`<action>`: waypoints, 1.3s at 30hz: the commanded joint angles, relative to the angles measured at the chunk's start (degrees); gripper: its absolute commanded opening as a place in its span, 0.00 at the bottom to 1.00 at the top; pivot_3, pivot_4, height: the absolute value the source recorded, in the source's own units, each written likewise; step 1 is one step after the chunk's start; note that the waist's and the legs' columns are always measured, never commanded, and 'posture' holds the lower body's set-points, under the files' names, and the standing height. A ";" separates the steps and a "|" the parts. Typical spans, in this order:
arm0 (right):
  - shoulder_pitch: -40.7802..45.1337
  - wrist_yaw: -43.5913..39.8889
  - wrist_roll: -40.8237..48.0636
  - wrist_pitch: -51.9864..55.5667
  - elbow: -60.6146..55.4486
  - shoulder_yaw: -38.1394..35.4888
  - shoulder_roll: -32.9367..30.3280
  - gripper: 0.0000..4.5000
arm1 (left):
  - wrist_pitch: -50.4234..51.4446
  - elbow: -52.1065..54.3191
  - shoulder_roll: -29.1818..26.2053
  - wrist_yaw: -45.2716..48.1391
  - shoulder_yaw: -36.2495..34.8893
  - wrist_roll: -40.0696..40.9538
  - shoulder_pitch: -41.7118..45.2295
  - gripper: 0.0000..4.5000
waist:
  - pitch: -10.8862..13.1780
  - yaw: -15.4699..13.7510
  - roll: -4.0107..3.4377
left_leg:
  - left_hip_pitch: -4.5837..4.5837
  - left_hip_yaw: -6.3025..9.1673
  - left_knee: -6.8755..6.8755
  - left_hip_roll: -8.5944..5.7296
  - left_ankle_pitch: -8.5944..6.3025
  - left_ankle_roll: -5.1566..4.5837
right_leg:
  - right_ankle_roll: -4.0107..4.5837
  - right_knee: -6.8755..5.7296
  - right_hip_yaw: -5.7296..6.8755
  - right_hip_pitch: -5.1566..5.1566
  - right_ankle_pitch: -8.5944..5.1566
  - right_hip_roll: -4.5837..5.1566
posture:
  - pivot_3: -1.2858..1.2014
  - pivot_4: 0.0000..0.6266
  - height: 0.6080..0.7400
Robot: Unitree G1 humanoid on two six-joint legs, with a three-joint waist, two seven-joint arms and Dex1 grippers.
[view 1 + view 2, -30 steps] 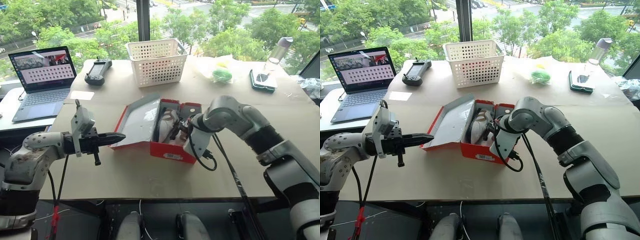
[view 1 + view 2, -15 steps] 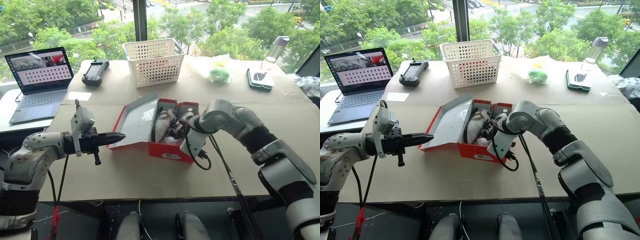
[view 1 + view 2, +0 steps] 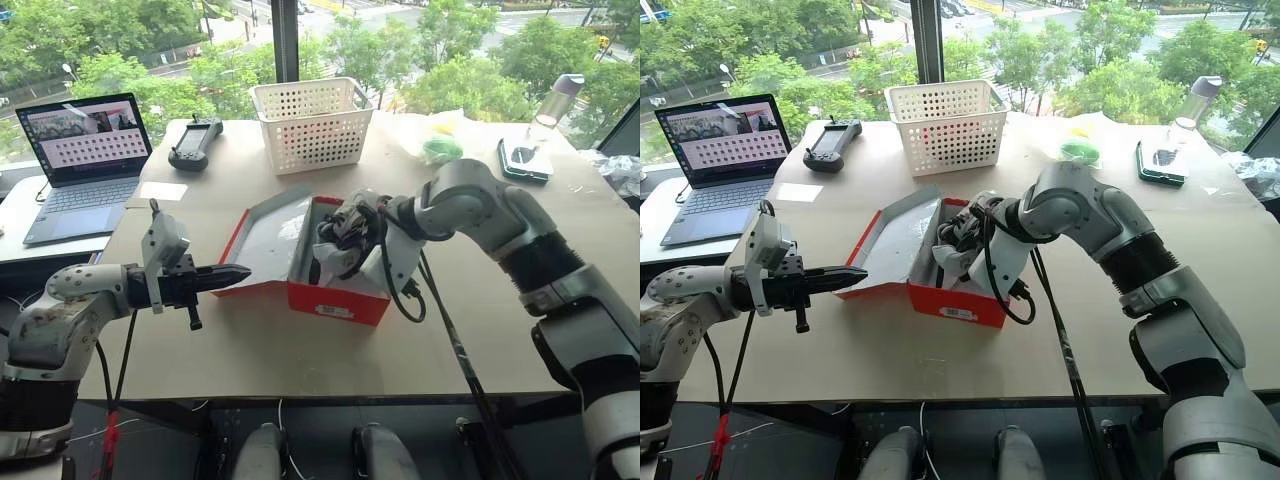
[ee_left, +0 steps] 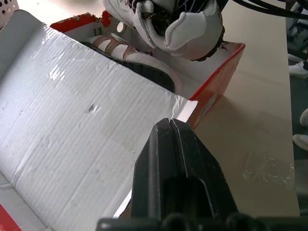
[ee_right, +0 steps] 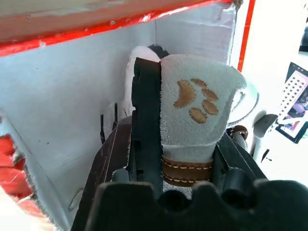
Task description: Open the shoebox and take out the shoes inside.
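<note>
Low on the left of the head views, the left gripper (image 3: pixel 235 272) reaches level toward centre frame, its two black fingers pressed together with nothing between them; the tips sit just at the near edge of the open lid (image 3: pixel 268 240) of the shoebox (image 3: pixel 338 300). The red box lies at centre frame on the tan table (image 3: pixel 300 350), its lid folded out to the left with the pale grey inside facing up. Over the box, the right gripper (image 3: pixel 345 232) comes in from the right, its fingers (image 5: pixel 144 120) partly closed on the heel of one of the shoes (image 5: pixel 195 103), a white suede tab bearing a brown paw print; this sneaker hangs raised but not clear of the box's rim. The other shoe (image 4: pixel 130 53) lies inside the box beneath it. Farther back, at upper centre, stands a white perforated basket (image 3: pixel 314 122), a black controller (image 3: pixel 195 143) to its left, and an open laptop (image 3: pixel 85 150) at the upper left.
</note>
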State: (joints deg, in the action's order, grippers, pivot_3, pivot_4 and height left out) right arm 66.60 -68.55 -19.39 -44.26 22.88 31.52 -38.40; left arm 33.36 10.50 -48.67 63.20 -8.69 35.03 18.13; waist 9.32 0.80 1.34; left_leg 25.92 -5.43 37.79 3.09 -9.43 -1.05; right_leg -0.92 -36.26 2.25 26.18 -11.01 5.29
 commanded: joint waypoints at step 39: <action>-5.02 47.93 -11.39 36.29 50.28 -11.01 5.50 0.99 | 0.43 1.51 0.93 -0.95 0.00 0.53 2.34 0.00 | 0.00 3.37 0.07 | -1.78 0.42 -0.60 -0.15 -0.01 -0.01 | -0.01 0.29 -0.25 -1.59 -0.13 -0.04 | 0.52 0.24 0.95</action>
State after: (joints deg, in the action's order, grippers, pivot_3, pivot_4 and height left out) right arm 61.97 -16.79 -32.40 -7.23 73.91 21.11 -33.40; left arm 33.83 10.49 -47.44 62.37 -7.66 34.89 19.99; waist 9.32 4.17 1.42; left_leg 24.12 -4.97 37.14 2.94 -9.43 -1.07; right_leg -0.93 -35.97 1.99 24.59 -11.15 5.25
